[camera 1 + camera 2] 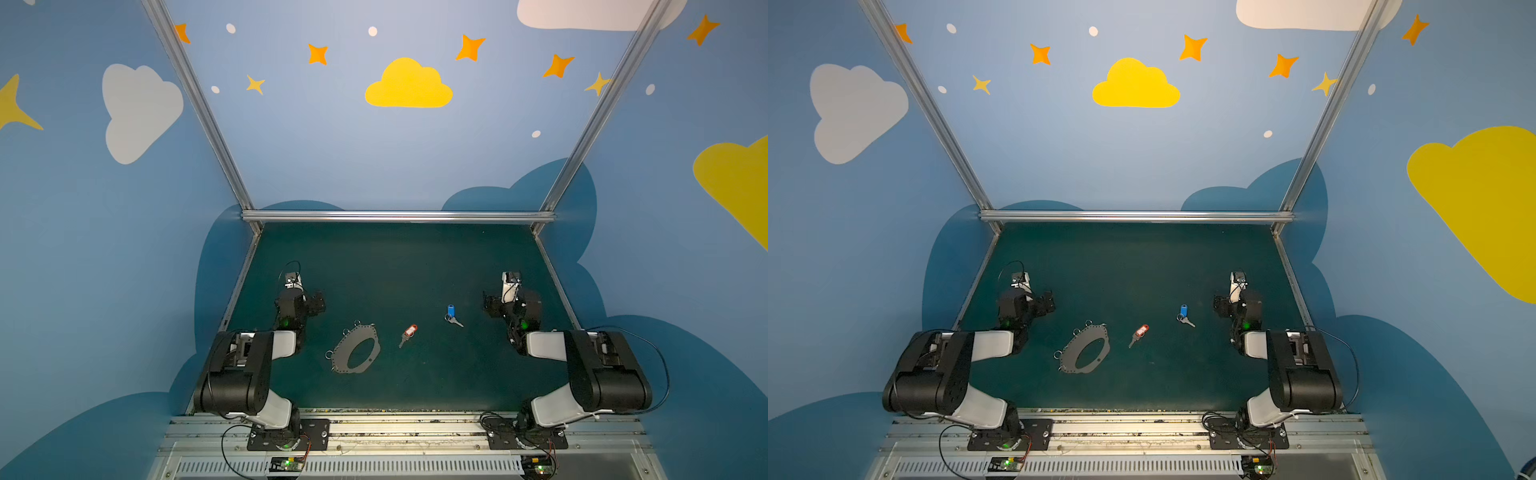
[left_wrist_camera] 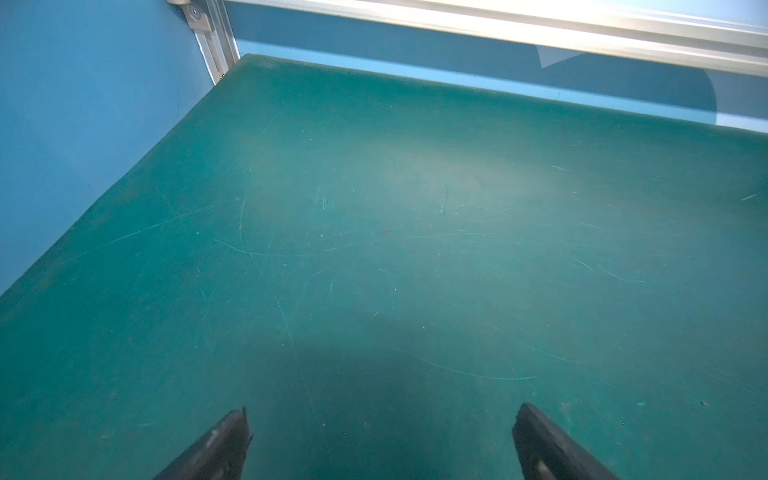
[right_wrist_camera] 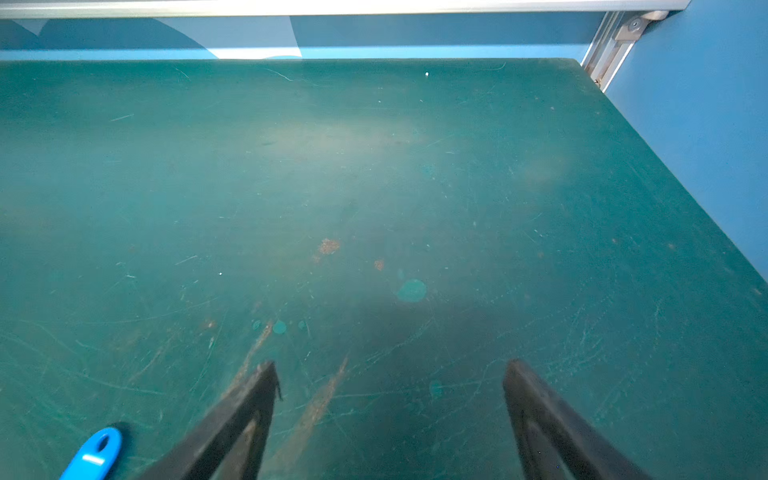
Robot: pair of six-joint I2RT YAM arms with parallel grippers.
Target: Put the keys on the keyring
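Note:
The grey oval keyring (image 1: 355, 351) (image 1: 1084, 349) lies flat on the green mat left of centre, small wire rings along its edge. A silver key with a red-orange tag (image 1: 408, 334) (image 1: 1138, 334) lies just right of it. Further right lies the key with the blue tag (image 1: 452, 315) (image 1: 1185, 315); its tag (image 3: 94, 455) shows beside the right fingers. My left gripper (image 1: 318, 302) (image 1: 1048, 302) (image 2: 382, 415) hangs open at the left, empty. My right gripper (image 1: 488, 305) (image 1: 1219, 306) (image 3: 390, 370) stands open right of the blue key, empty.
Aluminium frame rails (image 1: 397, 216) (image 1: 1136, 216) and blue walls bound the mat (image 1: 395, 266) at the back and sides. The arm bases sit on a metal rail (image 1: 399, 432) at the front edge.

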